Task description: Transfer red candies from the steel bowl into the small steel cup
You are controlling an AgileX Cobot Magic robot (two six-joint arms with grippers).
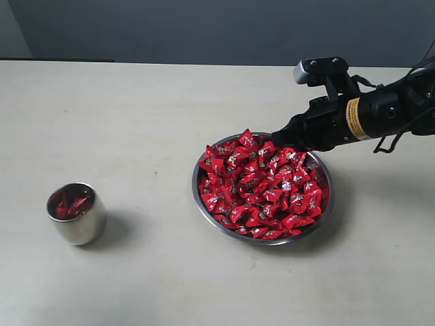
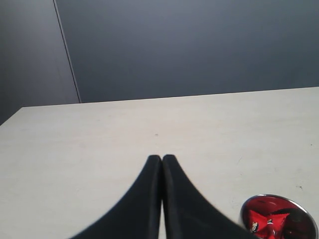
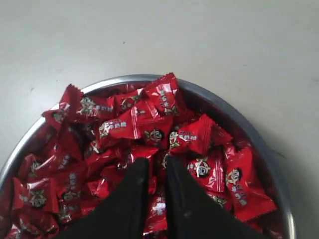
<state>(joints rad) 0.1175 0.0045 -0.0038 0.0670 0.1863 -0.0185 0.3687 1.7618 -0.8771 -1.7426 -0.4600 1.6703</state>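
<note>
Pale printed characters and a dark round emblem are borne on the wrappers of the red candies (image 3: 149,127), but none can be made out. Dark print is carried on a yellow label (image 1: 353,119) on the right arm (image 1: 391,112), too small to be read.

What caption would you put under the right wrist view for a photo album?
Two black fingers hover above the heap of red candies filling the steel bowl.

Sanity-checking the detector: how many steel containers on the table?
2. The steel bowl right of centre, heaped with red candies; the small steel cup stands apart at left, a few candies inside. None seems hidden.
</note>
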